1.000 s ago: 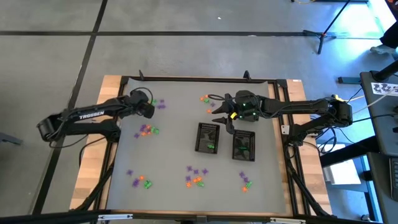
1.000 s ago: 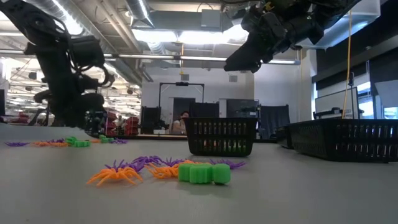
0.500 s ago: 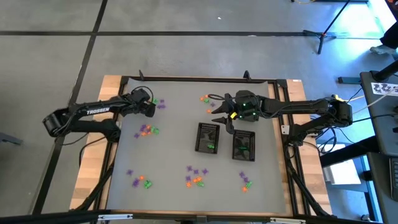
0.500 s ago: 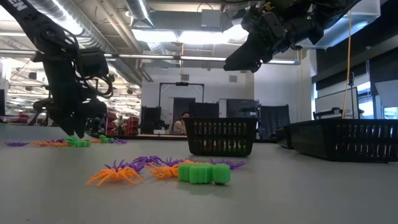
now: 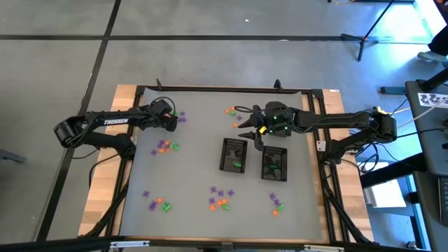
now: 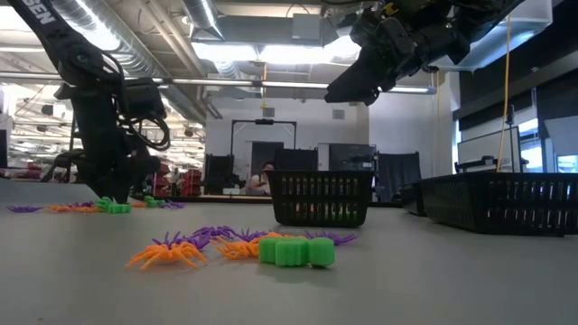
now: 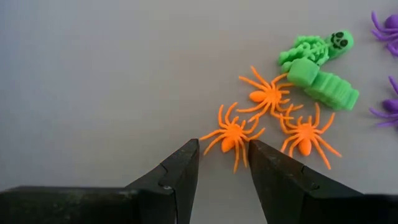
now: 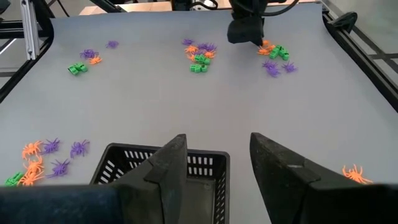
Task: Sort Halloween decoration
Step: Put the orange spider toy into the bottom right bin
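Observation:
The Halloween decoration lies in small heaps on the grey table: orange spiders, purple spiders and green pieces. My left gripper (image 5: 170, 122) is open and low over the far-left heap (image 5: 180, 116). An orange spider (image 7: 233, 134) lies on the table just ahead of the gap between its fingertips (image 7: 224, 152), untouched. Two more orange spiders (image 7: 268, 96), a green skeleton (image 7: 318, 48) and a green piece (image 7: 324, 88) lie beyond. My right gripper (image 5: 256, 134) is open and empty, held high over the left basket (image 8: 163, 163).
Three black mesh baskets (image 5: 234, 154) (image 5: 274, 165) stand mid-table. Other heaps lie at the left (image 5: 165, 146), near left (image 5: 159, 204), near middle (image 5: 220, 199), near right (image 5: 275, 204) and far middle (image 5: 231, 110). Purple spiders (image 7: 388, 106) lie beside the far-left heap.
My left gripper has gone down toward the far-left heap and a little toward the table's right edge, ending close over the table. My right arm has kept still.

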### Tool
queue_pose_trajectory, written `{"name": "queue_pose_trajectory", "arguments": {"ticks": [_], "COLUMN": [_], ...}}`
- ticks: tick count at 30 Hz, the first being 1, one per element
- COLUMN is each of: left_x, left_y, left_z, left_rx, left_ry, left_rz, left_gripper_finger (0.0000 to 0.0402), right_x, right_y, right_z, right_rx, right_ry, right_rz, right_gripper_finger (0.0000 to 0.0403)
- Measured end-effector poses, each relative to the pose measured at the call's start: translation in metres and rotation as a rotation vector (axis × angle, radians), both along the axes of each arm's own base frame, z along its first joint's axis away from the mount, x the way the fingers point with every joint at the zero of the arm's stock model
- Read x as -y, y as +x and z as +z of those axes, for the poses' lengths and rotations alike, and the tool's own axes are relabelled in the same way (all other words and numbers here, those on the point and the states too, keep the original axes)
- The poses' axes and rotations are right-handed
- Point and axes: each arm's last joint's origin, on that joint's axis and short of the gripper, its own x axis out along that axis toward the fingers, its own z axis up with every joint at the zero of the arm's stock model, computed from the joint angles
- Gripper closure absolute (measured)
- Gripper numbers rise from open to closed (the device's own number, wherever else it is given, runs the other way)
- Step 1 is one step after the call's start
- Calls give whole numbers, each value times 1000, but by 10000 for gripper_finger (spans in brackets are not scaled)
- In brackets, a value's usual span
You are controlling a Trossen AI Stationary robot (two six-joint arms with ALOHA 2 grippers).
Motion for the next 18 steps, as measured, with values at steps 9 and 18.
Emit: {"name": "queue_pose_trajectory", "arguments": {"ticks": [9,18], "left_x": [0,0], "left_y": [0,-1], "left_z": [0,0], "left_rx": [-14,-20], "left_ry": [14,18], "left_rz": [7,9], "left_gripper_finger": [275,366], "right_x": [0,0], "right_y": [0,0], "right_z": [0,0], "right_rx": [-1,-2], "right_ry": [0,0], "right_rz": [0,0], "right_gripper_finger": [228,228]}}
